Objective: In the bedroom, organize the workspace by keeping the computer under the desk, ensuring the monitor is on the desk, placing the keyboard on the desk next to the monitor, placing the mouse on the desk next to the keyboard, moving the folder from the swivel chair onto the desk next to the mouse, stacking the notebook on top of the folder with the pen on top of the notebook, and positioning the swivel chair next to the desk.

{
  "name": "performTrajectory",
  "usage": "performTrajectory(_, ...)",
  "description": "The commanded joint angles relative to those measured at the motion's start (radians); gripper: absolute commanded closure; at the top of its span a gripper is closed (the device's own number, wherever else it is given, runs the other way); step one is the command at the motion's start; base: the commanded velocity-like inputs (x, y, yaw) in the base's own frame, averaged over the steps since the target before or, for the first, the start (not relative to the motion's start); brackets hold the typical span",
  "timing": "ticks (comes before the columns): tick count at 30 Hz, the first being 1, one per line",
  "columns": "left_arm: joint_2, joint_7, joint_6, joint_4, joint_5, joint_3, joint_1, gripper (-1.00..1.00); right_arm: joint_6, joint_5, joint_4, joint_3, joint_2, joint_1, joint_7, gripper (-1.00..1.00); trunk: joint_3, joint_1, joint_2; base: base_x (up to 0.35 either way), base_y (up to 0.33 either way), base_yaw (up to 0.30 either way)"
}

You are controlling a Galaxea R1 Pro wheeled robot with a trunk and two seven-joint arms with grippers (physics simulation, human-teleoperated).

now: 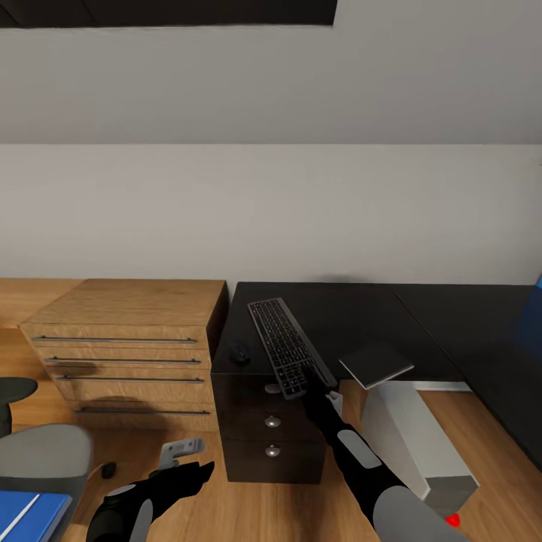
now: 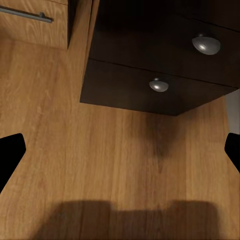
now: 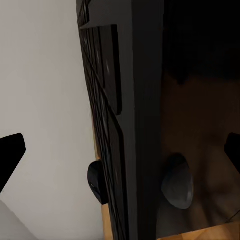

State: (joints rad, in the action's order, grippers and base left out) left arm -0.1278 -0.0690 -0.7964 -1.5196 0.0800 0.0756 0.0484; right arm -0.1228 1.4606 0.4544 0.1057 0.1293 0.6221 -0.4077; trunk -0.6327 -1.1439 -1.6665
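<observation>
Two arms show low in the head view. The left gripper (image 1: 188,470) hangs over bare plank floor (image 1: 248,512) near the foot of the black drawers (image 1: 271,433), and its wrist view puts the fingertips at the two picture edges with only floor between them, so it is apart and empty. Near left sit the swivel chair (image 1: 38,459) and the blue folder (image 1: 26,512) on its seat.

The right gripper (image 1: 310,391) reaches up to the near end of the keyboard (image 1: 290,346); its wrist view looks along the keyboard's edge with the fingertips spread wide on either side, so the jaws look parted around that end, not clamped. I judge the right arm is the one working this piece.

The keyboard lies on the desk (image 1: 361,316) near its left end, its long axis running near to far and tilted slightly leftward at the far end. Its near end juts over the desk's front edge above the drawers, which is the risk: a pull nearward would tip it off. The mouse (image 1: 239,354) sits just left of it, close to the desk's left edge, so room that way is thin. A grey notebook (image 1: 375,364) lies near right, also overhanging the front edge. Farther right and back, the black top is open up to the wall (image 1: 271,218). The wooden cabinet (image 1: 128,339) stands left of the desk. The computer (image 1: 421,444) stands on the floor to the right.
</observation>
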Motion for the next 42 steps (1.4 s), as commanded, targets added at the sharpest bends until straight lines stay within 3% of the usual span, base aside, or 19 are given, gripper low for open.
performTrajectory(1,-0.001,-0.001,-0.006,-0.001,0.007,0.003,0.001,-1.00,-0.003,0.010,-0.001,0.003,0.000,0.001,-0.003,1.00,-0.001,0.000,0.000,0.002,0.002,0.000)
performTrajectory(11,-0.001,-0.003,-0.006,-0.001,0.007,0.003,0.001,-1.00,-0.002,0.009,0.000,0.003,0.000,0.001,-0.003,1.00,-0.001,0.000,0.000,0.000,0.000,0.000)
performTrajectory(22,-0.001,0.001,-0.006,-0.001,0.004,0.003,0.001,-1.00,0.005,0.007,0.002,0.002,0.000,0.001,-0.010,1.00,0.034,0.042,0.077,-0.004,0.000,0.000)
performTrajectory(29,-0.001,0.002,-0.006,-0.001,0.004,0.003,0.001,-1.00,0.007,0.006,0.004,0.002,0.000,0.001,-0.013,1.00,0.055,0.069,0.126,-0.262,0.000,0.000)
performTrajectory(32,-0.001,0.003,-0.006,0.001,0.003,0.003,0.001,-1.00,0.009,0.006,0.008,0.002,0.000,0.001,-0.049,1.00,0.065,0.081,0.147,-0.334,0.000,0.000)
performTrajectory(42,-0.001,0.006,-0.004,0.000,0.001,0.003,0.001,-1.00,0.010,0.003,0.187,0.003,-0.001,-0.031,-0.080,1.00,0.096,0.119,0.217,-0.335,-0.112,0.000)
